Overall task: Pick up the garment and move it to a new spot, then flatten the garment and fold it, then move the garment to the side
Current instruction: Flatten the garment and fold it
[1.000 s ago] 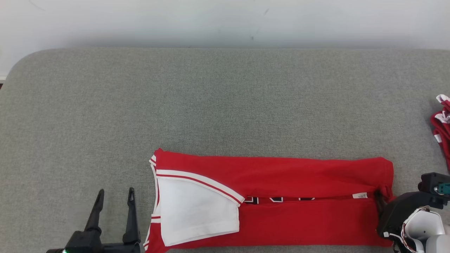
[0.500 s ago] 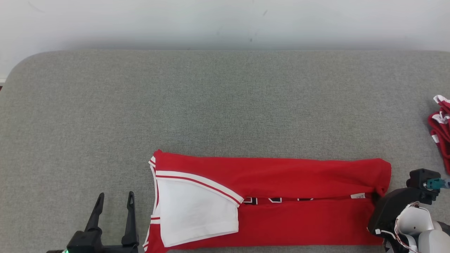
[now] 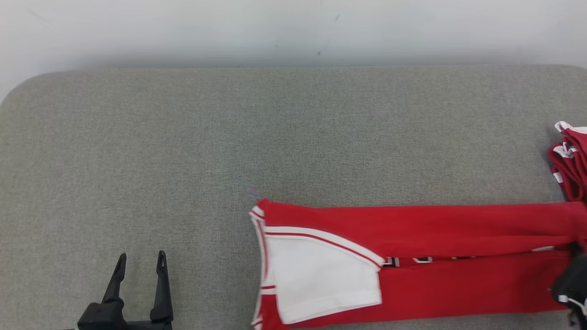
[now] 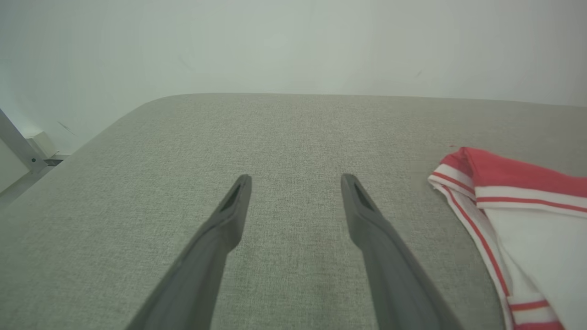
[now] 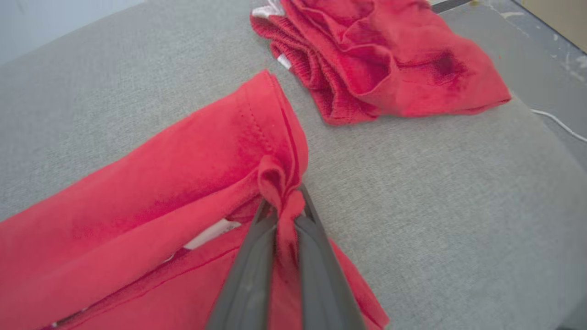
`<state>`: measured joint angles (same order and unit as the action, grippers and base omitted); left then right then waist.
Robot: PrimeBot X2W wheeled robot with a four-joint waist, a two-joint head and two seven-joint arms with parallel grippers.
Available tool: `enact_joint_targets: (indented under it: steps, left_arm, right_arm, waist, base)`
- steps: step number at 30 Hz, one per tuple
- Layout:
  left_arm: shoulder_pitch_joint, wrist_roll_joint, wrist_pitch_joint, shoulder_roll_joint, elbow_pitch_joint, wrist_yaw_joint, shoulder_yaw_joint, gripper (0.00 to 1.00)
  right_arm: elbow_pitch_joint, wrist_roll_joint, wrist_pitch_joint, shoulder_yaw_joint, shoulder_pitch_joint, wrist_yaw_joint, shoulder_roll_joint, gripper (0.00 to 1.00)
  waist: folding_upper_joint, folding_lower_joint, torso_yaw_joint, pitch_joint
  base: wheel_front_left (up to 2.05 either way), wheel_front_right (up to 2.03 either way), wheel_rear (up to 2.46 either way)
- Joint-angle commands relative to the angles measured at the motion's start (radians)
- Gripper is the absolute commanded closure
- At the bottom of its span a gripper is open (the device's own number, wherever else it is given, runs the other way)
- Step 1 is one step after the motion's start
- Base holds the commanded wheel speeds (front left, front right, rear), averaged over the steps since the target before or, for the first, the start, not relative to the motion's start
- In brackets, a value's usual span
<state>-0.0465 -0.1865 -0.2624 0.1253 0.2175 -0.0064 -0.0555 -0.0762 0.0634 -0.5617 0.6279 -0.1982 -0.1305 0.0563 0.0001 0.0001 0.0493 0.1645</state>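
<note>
Now, garment (image 5: 151, 178) hem pinched, right tool (image 5: 284, 208)

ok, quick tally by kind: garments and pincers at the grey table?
Garments: 2, the folded garment and the crumpled garment
Pincers: 2, the left pincer open over bare table, and the right pincer shut on the folded garment's end
Total: 4

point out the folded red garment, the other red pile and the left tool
folded red garment (image 3: 435, 220), head view, on its upper red fold
red pile (image 5: 390, 59), right wrist view, on its crumpled top layer
left tool (image 4: 296, 178), left wrist view, midway between its open fingertips
</note>
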Motion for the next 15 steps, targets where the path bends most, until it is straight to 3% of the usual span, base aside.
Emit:
enact_joint_targets:
  steps: [1, 8, 15]
  left_arm:
    - [0.002, -0.006, -0.003, 0.001, 0.002, 0.0, 0.004, 0.0]
    - [0.002, -0.006, -0.003, -0.008, 0.012, -0.009, 0.0, 0.0]
    - [0.001, -0.01, -0.003, -0.015, 0.024, -0.012, 0.006, 0.0]
  right_arm:
    - [0.023, -0.015, 0.007, 0.028, 0.013, 0.0, 0.009, 1.0]
    - [0.096, -0.023, -0.02, 0.042, 0.039, 0.0, 0.003, 1.0]
    - [0.174, 0.049, -0.073, -0.191, 0.109, 0.0, -0.005, 1.0]
  waist:
    - [-0.0001, -0.0001, -0.005, -0.002]
    - [-0.0001, -0.0001, -0.013, -0.007]
    - [-0.0001, -0.0001, -0.019, -0.017]
  base:
    - [0.0, 0.0, 0.0]
    - [0.0, 0.0, 0.0]
    - [0.0, 0.0, 0.0]
